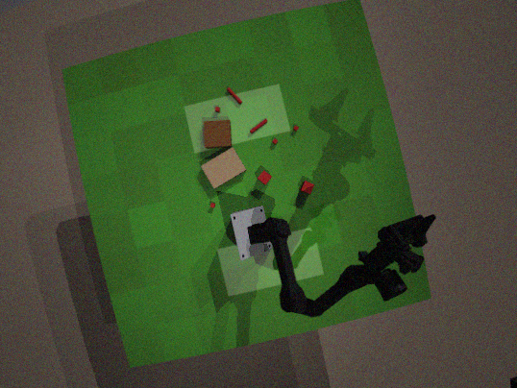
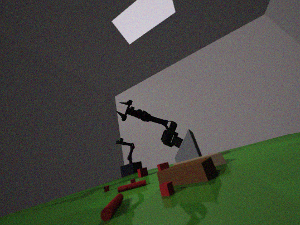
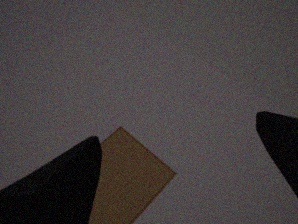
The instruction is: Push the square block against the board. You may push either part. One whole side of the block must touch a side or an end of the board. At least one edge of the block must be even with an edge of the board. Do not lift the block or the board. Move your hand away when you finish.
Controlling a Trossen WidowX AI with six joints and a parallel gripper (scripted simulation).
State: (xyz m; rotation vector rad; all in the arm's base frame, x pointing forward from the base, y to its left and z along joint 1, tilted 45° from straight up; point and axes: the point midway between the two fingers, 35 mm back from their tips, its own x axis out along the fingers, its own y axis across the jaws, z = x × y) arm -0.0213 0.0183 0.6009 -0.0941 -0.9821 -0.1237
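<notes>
Block (image 1: 217, 133) and board (image 1: 223, 167) are sitting near the middle of the green mat (image 1: 120, 192): we are reading the darker brown square as the block and the paler tan slab just beside it as the board. From the top view the two are nearly touching at one corner but are angled apart, with a wedge of mat showing between them, so no whole side is meeting yet. Small red pieces (image 1: 264, 178) are lying scattered around them, two short rods (image 1: 234, 95) beyond the block. Farther out, we are finding the gripper (image 1: 423, 226) well apart from both parts, out by the mat's edge and raised high in the exterior view, fingers spread wide and holding nothing. The wrist view is showing mostly bare wall. We are judging that the push has not begun; the approach is the step in hand. The next move calls for bringing the hand down low behind one part, clear of the red pieces, then sliding it square onto the other until a side and an edge are lining up.
</notes>
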